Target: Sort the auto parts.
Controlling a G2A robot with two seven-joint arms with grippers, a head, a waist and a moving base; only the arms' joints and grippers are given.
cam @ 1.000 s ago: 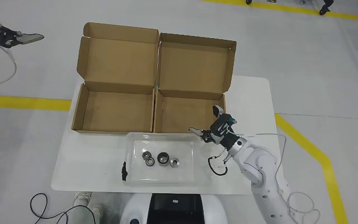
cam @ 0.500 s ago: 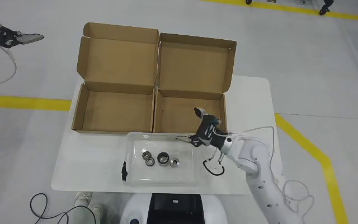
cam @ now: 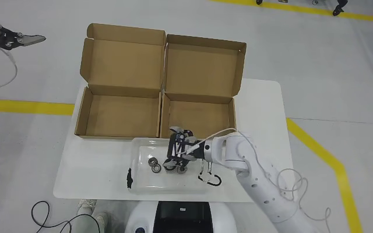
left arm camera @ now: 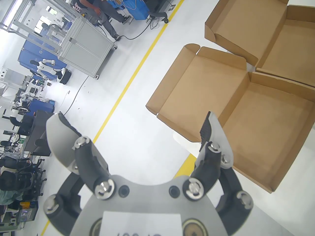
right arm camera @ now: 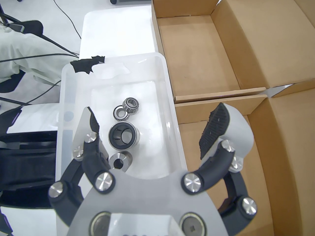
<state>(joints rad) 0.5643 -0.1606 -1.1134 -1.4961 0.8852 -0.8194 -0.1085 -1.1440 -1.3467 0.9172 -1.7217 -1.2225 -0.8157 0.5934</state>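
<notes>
The auto parts are kept together in a clear tray (cam: 145, 179) at the 6 o'clock edge of the desk (cam: 262, 105). Four are seen in it: two small bearings (right arm camera: 126, 109) touching each other toward 9 o'clock, a larger black-lined sleeve (right arm camera: 124, 135) just beside them, and a short metal bush (right arm camera: 119, 162) toward 3 o'clock.

Two cardboard boxes are set side by side at 12 o'clock of the tray, touching it. The left box (cam: 119, 115) and the right box (cam: 195, 119) are both bare inside, so no part is judged to be sorted yet. Their lids are folded back, presumably so that parts can be dropped straight in.

The right hand (cam: 176, 150) is held above the tray over the sleeve and the bush, its fingers spread wide with nothing between them. It is judged to be readied for a first pick.

The left hand (left arm camera: 134, 121) is kept well off the desk at 10 o'clock, above the floor, likewise spread and empty. It is probably parked there to leave room over the tray.
</notes>
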